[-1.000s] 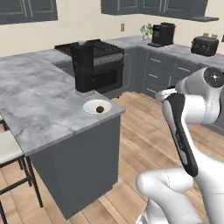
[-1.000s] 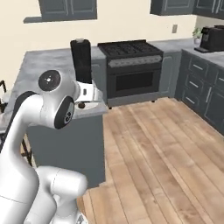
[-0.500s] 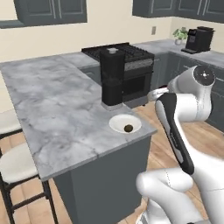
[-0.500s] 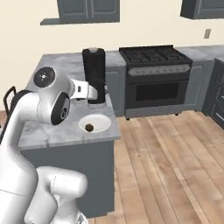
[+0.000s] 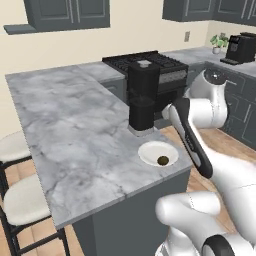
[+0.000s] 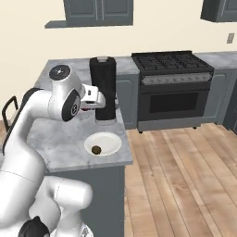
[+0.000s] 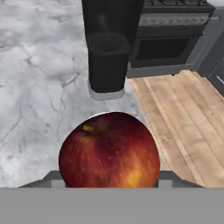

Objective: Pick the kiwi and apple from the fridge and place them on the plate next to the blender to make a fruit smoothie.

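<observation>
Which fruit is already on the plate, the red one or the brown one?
The brown one, the kiwi, lies on the white plate beside the blender. The red apple is in the pincer.

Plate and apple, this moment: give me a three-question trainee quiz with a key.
1. True or false: the kiwi lies on the plate.
2. What does the gripper hold? A) the apple B) the kiwi C) nothing
3. Fill in: the plate sits on the counter right in front of the ____.

Key:
1. True. The kiwi rests toward one edge of the plate.
2. A. The hand view shows the apple close up, and red peeks out at the gripper in the right base view.
3. The blender, beside the stove.
</observation>
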You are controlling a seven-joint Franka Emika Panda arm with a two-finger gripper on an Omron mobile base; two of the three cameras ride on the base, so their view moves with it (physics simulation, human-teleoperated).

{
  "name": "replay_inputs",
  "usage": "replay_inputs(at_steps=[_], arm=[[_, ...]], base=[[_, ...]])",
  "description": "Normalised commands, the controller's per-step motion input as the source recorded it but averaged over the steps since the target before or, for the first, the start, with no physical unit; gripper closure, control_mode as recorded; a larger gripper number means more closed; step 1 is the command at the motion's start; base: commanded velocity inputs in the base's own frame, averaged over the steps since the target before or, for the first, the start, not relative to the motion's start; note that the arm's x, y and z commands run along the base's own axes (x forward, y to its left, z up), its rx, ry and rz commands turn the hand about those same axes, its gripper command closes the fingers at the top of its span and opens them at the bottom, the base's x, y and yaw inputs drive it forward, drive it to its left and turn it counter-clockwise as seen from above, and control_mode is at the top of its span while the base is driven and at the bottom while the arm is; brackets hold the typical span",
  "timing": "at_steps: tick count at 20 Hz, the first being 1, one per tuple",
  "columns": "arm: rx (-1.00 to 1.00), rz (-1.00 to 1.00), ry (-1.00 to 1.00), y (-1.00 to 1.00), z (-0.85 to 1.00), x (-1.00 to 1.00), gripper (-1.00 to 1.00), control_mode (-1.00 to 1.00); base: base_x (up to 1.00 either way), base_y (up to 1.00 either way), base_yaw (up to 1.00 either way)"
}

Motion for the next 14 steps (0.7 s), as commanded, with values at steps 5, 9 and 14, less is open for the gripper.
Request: replay_inputs(at_steps=[5,9,14], arm=[[0.0,0.07,0.42,0.0,-0.7,0.62,1.0,-1.0],[0.0,0.04,0.39,0.0,-1.0,0.41,1.0,-1.0],[0.0,0.02,0.27,0.0,-0.91,0.31,1.0,-1.0]], base=[[0.0,0.0,0.0],[0.0,0.0,0.0],[0.0,0.0,0.0]])
